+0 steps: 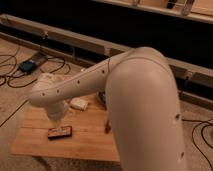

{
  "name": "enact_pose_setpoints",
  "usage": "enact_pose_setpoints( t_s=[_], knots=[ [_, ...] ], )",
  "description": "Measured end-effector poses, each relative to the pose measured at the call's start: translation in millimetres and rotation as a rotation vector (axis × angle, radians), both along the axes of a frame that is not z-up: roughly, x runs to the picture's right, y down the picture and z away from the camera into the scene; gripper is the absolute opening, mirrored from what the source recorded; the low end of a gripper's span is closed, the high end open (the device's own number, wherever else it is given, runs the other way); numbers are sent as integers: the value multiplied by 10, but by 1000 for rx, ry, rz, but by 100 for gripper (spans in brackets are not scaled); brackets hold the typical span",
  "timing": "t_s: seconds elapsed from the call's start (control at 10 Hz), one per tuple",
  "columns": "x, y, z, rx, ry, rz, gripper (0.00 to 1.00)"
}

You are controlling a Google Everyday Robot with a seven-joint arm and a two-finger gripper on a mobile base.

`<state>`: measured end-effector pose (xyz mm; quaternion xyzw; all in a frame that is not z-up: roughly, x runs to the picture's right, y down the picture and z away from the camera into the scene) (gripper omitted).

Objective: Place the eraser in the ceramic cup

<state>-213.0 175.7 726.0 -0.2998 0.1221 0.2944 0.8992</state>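
Note:
The eraser, a small flat dark block with an orange-brown face, lies on the wooden table near its front left. My gripper hangs from the pale arm straight above the eraser, well clear of its top, open, and the eraser still rests on the wood. The bulky arm crosses the middle of the view and hides the back right of the table. The ceramic cup is hidden behind it.
A low white object sits on the table just right of the gripper. A sliver of a red-orange object shows at the arm's edge. Cables and a dark box lie on the floor at left. A dark shelf runs behind.

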Motion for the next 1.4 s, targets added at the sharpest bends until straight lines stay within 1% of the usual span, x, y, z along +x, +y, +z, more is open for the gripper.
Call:
enact_pose_setpoints(
  t_s=[0.3, 0.5, 0.6, 0.9, 1.4],
  knots=[
    [-262, 349, 119, -43, -106, -144, 65],
    [-361, 485, 207, -69, -142, -212, 65],
    [-402, 526, 264, -79, -152, -236, 65],
    [-527, 587, 437, -93, -162, -277, 65],
    [-676, 701, 681, -95, -145, -326, 65]
  ],
)
